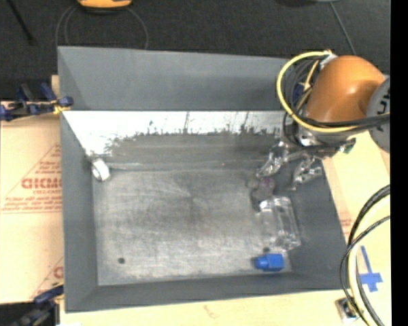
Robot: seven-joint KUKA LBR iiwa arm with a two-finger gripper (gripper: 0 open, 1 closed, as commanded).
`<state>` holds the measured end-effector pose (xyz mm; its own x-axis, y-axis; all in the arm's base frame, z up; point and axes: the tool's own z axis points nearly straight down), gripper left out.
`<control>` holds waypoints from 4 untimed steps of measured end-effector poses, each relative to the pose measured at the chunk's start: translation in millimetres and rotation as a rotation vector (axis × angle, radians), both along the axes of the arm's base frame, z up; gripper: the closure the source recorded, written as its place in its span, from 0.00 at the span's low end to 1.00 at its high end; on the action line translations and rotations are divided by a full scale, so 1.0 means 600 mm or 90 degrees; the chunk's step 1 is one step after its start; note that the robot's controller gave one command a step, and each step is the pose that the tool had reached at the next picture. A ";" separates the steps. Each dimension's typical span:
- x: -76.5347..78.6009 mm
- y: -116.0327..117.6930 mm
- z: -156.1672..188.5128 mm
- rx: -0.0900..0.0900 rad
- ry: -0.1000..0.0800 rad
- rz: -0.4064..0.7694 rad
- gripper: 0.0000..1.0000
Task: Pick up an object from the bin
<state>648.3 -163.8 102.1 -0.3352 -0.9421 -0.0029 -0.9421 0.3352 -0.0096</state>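
the gripper hangs over the right side of the bin, near the far wall, below the arm's orange cover. its 2 fingers look spread apart with nothing between them, so it has hold of nothing. just in front of it, towards the near wall, a clear plastic bottle lies on its side, a separate small blue object between it and the near wall, and its far end just short of the fingertips. that bottle is the nearest thing and, in my judgement, the likely pick: the open fingers sit close to its far end, where a short drop and shift would bring them astride the body. lying flat, it offers its narrow width across the jaws, which suits a 2-finger grasp, though smooth clear plastic may slip or roll. 2 other candidates are the blue object and a small white cylinder, which rests well apart in the far left corner, tucked where floor meets wall and awkward to reach. a dark speck marks the floor near the left front
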 end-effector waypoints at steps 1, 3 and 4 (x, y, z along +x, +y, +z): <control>-0.012 0.019 -0.043 0.007 -0.001 0.285 0.00; -0.025 0.059 -0.045 0.000 0.000 0.519 1.00; -0.022 0.058 -0.009 -0.003 0.002 0.516 1.00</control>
